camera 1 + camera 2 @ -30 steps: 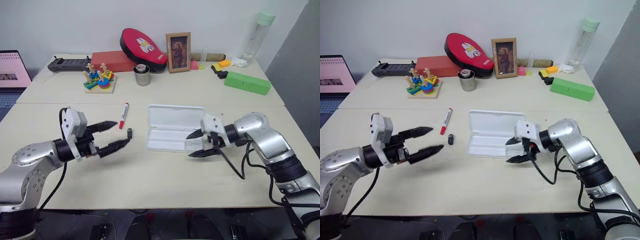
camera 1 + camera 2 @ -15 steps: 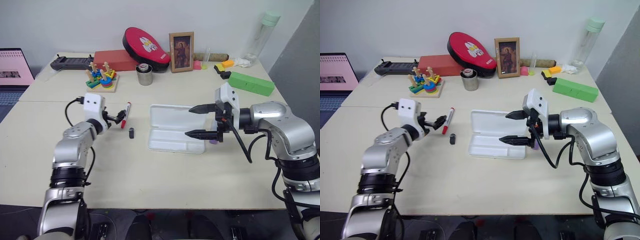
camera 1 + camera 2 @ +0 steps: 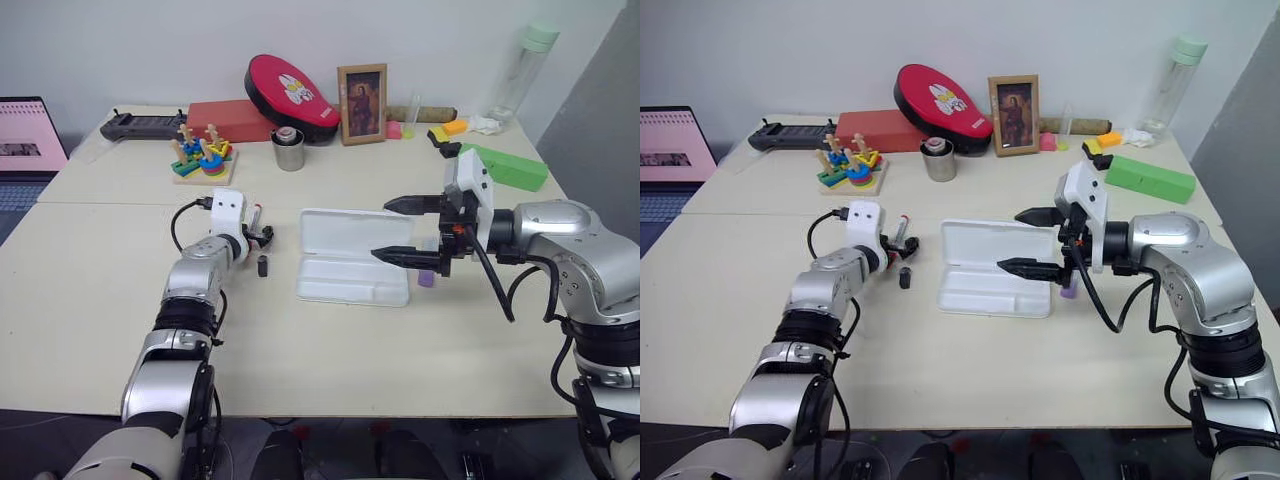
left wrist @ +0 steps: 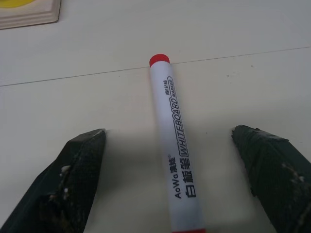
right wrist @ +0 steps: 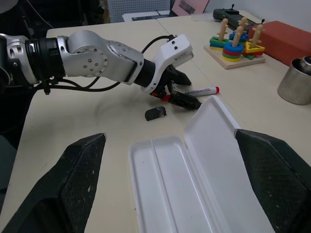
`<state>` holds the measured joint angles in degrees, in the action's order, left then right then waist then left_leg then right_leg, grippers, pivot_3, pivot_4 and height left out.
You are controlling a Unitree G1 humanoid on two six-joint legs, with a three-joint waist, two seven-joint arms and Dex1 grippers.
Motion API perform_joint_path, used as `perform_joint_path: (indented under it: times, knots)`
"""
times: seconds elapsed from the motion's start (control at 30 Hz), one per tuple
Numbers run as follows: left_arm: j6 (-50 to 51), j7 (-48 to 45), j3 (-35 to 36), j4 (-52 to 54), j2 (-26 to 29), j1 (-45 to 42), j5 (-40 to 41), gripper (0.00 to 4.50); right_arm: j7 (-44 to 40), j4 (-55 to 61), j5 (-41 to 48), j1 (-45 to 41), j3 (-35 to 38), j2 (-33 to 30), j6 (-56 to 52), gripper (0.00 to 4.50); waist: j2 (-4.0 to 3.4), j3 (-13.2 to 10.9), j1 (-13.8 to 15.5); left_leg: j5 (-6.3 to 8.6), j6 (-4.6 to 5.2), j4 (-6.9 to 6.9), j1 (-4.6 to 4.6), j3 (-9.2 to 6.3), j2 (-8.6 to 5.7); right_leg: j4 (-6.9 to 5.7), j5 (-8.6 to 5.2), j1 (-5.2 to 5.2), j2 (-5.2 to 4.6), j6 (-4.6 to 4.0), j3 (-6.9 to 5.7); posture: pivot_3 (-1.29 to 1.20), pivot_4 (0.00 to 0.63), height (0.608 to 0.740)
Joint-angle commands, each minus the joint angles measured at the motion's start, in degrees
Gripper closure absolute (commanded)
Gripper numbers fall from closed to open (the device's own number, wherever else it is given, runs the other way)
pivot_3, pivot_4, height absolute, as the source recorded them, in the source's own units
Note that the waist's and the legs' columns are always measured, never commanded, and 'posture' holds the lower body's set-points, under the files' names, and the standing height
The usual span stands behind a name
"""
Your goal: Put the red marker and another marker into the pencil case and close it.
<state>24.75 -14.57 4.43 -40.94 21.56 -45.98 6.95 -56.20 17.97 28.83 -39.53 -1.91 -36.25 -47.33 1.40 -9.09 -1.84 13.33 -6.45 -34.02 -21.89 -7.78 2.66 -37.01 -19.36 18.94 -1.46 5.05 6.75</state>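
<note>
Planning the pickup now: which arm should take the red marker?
Left. Its open tool straddles the red marker on the table; the right tool hovers open over the pencil case.

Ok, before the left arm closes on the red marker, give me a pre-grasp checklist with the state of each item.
1. Red marker lies between the left gripper's fingers: ok, one finger on each side, neither touching it.
2. Left gripper open wide enough: ok.
3. Marker flat on the table, nothing on top of it: ok.
4. Small black piece out of the grasp path: ok, it lies on the table beside the gripper, not between the fingers.
5. Pencil case open to receive: ok, lid back, tray empty.
6. Right gripper clear of the left arm: ok, open above the case.
7. Purple marker reachable: cannot tell, largely hidden by the right gripper.
</note>
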Motion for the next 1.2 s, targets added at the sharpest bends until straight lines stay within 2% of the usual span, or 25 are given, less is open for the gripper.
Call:
perform_joint_path:
  times: [0.03,0.53,0.67,0.73,0.83,0.97,1.1,1.2]
  knots:
    - [-1.5,-0.4,0.4,-2.8,-0.3,-0.8,-0.7,0.90,2.5,2.2,2.3,-1.4,2.3,0.4,-0.8,0.00,0.00,0.0,0.0,0.00,0.00,0.00,0.00,0.00,0.00,-0.01,0.00,-0.01,0.00,0.00,0.00,0.00,0.150,0.740]
    - [-3.9,0.4,2.7,-4.1,0.7,0.6,-0.3,4.02,4.1,2.3,3.0,-0.6,1.6,-0.5,-0.2,0.00,0.00,0.0,-0.3,-0.09,0.15,0.00,0.04,0.00,0.00,-0.06,0.05,0.00,0.01,0.10,0.01,0.00,0.150,0.740]
    - [-4.6,1.8,4.4,-3.3,1.1,1.2,-0.1,4.06,4.0,1.7,2.8,-0.5,1.7,-0.5,0.4,0.00,-0.01,0.0,-0.8,-0.09,0.16,0.02,0.04,0.00,0.00,-0.06,0.05,0.01,0.01,0.10,0.01,0.00,0.150,0.740]
    - [-6.4,1.6,5.6,0.3,1.6,2.0,0.6,4.06,3.9,1.5,2.7,-0.2,1.9,-0.7,0.7,0.00,-0.01,0.0,-1.1,-0.09,0.16,0.02,0.05,0.00,0.00,-0.07,0.05,0.01,0.01,0.10,0.02,0.00,0.150,0.740]
    - [-6.6,-0.1,9.4,13.2,3.0,5.0,4.4,4.06,3.6,1.7,2.9,0.5,2.7,-1.5,1.1,0.00,-0.01,0.0,-1.5,-0.10,0.16,0.03,0.00,0.01,0.01,-0.06,0.06,0.08,0.00,0.11,0.05,0.00,0.150,0.740]
    - [-5.6,-8.1,12.2,30.6,7.1,9.7,10.5,4.06,3.2,1.9,3.7,1.1,4.1,-3.1,1.4,0.00,0.00,0.0,-1.2,-0.22,-0.06,0.10,-0.14,-0.01,0.02,-0.04,0.06,0.19,0.00,0.09,0.03,0.00,0.150,0.740]
    - [-1.4,-20.9,8.2,45.5,11.0,11.8,18.5,4.06,2.3,2.0,4.4,1.7,5.6,-5.1,1.6,0.00,-0.01,0.0,-0.1,-0.22,-0.07,0.10,-0.15,0.06,-0.02,0.07,0.06,0.11,-0.09,0.09,0.02,0.00,0.150,0.740]
    - [3.2,-27.7,1.7,50.8,13.0,11.5,20.5,4.06,1.2,1.5,4.5,2.5,6.8,-7.4,2.6,0.00,-0.02,0.0,0.6,-0.18,0.00,0.06,-0.11,0.07,-0.08,0.09,0.06,0.04,-0.14,0.10,0.00,0.00,0.150,0.740]
